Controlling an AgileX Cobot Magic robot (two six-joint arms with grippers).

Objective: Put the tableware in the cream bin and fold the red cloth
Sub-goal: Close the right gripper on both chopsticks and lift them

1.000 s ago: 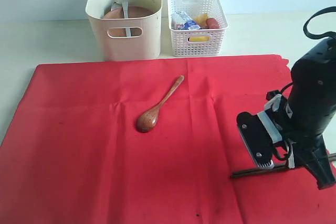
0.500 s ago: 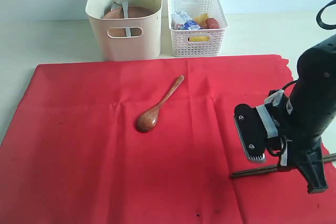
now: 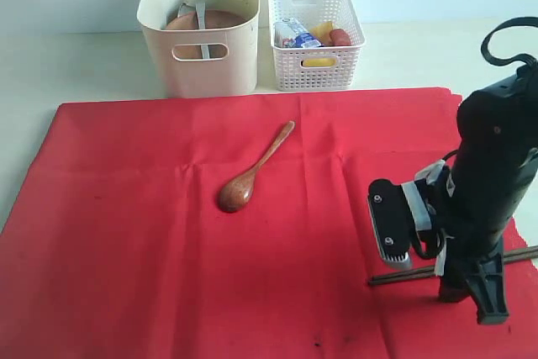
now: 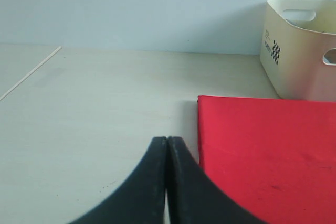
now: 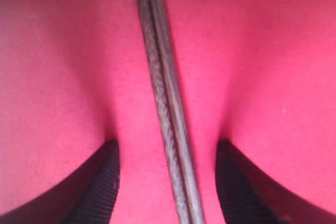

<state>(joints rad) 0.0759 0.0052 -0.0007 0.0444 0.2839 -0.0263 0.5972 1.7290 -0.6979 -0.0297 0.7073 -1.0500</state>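
left hand (image 4: 167, 146): two black fingers pressed together with no gap between them, holding nothing. It hangs over the bare surface (image 4: 94, 103), just beside a corner of the red cloth. This arm does not appear in the exterior view.

red cloth (image 3: 126, 233): spread flat and unfolded over most of the near surface, with a few shallow creases through its middle.

bin (image 3: 202, 73): cream, upright on the bare surface just past the cloth's far edge, left of centre. A round brown plate (image 3: 210, 21) leans inside it, with a grey metal piece standing beside the plate.

spoon (image 3: 250, 176): wooden, lying on the cloth near its middle, well apart from both bins. Its bowl points near-left and its handle far-right.

basket (image 3: 315, 75): white lattice, just right of the bin, with food items inside.

chopsticks (image 3: 402, 275): a dark pair lying on the near right part of the cloth, side by side and touching. They run left to right and pass under the right hand.

right arm (image 3: 496, 157): black and bulky, entering from the right and bent so the wrist points steeply down at the cloth. A cable loops above it.

right hand (image 5: 168, 182): fingers spread, one on each side of the chopsticks, with red cloth showing in both gaps. The tips are low at the cloth and nothing is pinched.
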